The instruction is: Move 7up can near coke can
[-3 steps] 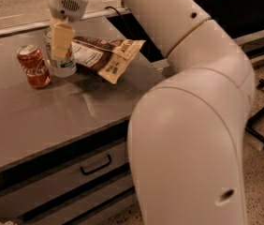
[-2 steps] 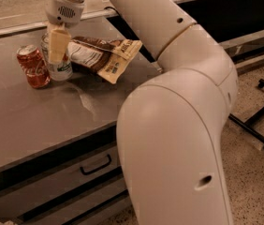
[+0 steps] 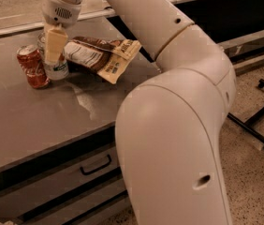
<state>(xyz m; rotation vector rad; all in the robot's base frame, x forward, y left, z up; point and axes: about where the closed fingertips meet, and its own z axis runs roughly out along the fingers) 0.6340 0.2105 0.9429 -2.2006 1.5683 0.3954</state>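
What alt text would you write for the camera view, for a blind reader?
The end effector is at the 7up can, which stands upright close beside the coke can on a grey table. A snack bag lies alongside.

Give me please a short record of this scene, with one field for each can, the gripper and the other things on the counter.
coke can: red, upright on the counter
7up can: upright, close beside the coke can, between it and the snack bag; contact between the cans unclear
gripper: down over the top of the 7up can, hiding its upper part
snack bag: brown and white, lying flat to the right of the 7up can
drawer: below the counter, closed
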